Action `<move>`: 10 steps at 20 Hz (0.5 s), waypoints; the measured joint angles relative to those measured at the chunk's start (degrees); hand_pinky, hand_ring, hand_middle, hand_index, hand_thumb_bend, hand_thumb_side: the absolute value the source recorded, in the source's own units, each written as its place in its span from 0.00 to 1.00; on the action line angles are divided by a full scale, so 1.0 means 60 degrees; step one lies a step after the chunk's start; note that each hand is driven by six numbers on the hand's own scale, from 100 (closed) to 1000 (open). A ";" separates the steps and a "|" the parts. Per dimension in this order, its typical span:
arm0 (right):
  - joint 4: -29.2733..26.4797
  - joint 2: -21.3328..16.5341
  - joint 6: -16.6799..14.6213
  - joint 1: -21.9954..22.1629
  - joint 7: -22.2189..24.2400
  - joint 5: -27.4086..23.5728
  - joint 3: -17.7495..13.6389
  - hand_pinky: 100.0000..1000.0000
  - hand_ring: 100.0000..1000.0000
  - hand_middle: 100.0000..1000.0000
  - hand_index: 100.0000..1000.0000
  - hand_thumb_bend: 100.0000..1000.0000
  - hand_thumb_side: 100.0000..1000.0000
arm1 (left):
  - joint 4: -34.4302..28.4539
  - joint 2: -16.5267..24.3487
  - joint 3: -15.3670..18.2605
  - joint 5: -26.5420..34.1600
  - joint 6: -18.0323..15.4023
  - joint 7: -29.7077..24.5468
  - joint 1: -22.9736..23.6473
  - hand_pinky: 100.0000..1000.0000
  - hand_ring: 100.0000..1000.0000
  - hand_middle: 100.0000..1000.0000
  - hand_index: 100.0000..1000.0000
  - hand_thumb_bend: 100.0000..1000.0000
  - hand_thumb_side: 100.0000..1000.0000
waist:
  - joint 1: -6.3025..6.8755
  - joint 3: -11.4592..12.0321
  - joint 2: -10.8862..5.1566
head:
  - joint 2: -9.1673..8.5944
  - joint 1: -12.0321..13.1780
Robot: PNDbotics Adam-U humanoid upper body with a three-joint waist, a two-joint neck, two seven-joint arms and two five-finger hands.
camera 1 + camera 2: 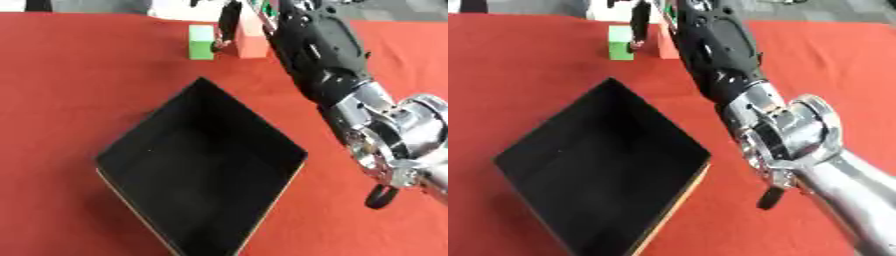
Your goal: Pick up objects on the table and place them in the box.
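No text, label, brand, number or sign can be read anywhere. The green block (201, 42), the orange block (252, 40), the black box (201, 165), the red cloth (70, 90) and the right arm (324, 55) all show plain surfaces, with no lettering to make out.

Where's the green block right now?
The green block stands at the far edge of the red table, beyond the black open box, just left of a red-orange block, with the right hand reaching down between them.
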 measured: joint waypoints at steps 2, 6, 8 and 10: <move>0.0050 0.0000 0.0036 0.0026 -0.0030 0.0020 -0.0035 0.96 1.00 1.00 0.99 0.41 0.06 | 0.0000 0.0000 0.0000 0.0000 -0.0004 -0.0008 -0.0007 0.52 0.73 0.65 0.84 0.18 0.89 | -0.0006 0.0012 0.0051 | 0.0000 -0.0035; 0.0141 -0.0001 0.0106 0.0046 -0.0068 0.0016 -0.0119 0.96 0.99 0.99 0.99 0.42 0.08 | 0.0000 0.0000 -0.0009 0.0000 -0.0003 -0.0017 -0.0060 0.52 0.72 0.64 0.83 0.18 0.89 | -0.0081 0.0029 0.0174 | -0.0005 -0.0111; 0.0144 -0.0003 0.0177 0.0046 -0.0137 0.0013 -0.0149 0.95 0.99 0.98 0.99 0.42 0.08 | 0.0000 0.0001 -0.0022 0.0000 0.0002 -0.0025 -0.0080 0.52 0.72 0.64 0.83 0.18 0.89 | -0.0081 0.0034 0.0222 | -0.0015 -0.0139; 0.0139 -0.0003 0.0291 0.0046 -0.0250 0.0006 -0.0205 0.95 0.99 0.96 0.99 0.41 0.08 | 0.0000 0.0001 -0.0035 0.0001 0.0011 -0.0036 -0.0080 0.52 0.72 0.64 0.83 0.18 0.89 | -0.0082 0.0051 0.0265 | -0.0017 -0.0154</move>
